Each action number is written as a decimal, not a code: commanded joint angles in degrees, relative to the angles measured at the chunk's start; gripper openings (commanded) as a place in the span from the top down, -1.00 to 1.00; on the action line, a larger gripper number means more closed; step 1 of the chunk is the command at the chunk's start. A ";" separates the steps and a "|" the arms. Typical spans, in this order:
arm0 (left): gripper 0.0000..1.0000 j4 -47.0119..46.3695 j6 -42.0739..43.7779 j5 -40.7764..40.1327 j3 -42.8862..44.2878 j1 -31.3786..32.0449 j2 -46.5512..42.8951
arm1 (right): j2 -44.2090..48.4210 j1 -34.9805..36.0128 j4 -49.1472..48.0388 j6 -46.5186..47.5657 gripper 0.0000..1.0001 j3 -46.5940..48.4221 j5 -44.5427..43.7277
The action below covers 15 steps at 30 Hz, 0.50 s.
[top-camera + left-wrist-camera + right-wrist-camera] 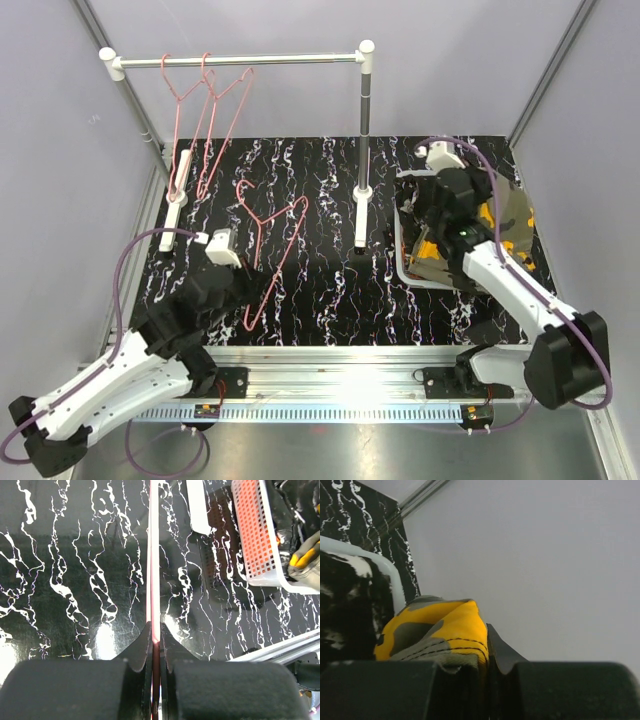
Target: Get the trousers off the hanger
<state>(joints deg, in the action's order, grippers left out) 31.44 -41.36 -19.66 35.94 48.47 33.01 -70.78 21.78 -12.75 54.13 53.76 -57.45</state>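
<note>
1. We see a black marble-patterned table [330,290] with white veins filling the scene.
2. At the far left stands a white garment rack with a silver rail [260,60], its right post reaching down to the middle of the table.
3. At the right sits a white perforated plastic basket [408,265].
4. In that basket lie the olive and orange camouflage cloth trousers [505,215], off any hanger; we cannot tell what else lies under them.
5. Two pink wire hangers [205,110] hang bare on the left part of the rail.
6. A third pink wire hanger [272,250], also bare, is held tilted above the left of the table.
7. We see the left gripper [155,630] with its jaws pressed together on that hanger's thin wire.
8. We see the right gripper [485,645] raised above the basket, its jaws clamped on a fold of the trousers.
</note>
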 commanded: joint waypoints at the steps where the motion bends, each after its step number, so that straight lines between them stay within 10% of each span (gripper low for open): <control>1: 1.00 -0.59 1.55 0.68 0.00 0.05 -1.28 | -3.28 4.48 0.15 -9.28 0.99 9.76 -5.74; 15: 1.00 5.12 1.64 -0.47 1.41 0.05 -4.27 | -28.96 6.18 26.72 -37.86 0.77 26.75 -3.99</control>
<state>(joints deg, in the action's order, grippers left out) 36.84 -40.56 -19.73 35.97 48.47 29.23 -97.51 28.80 10.70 24.25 77.36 -61.23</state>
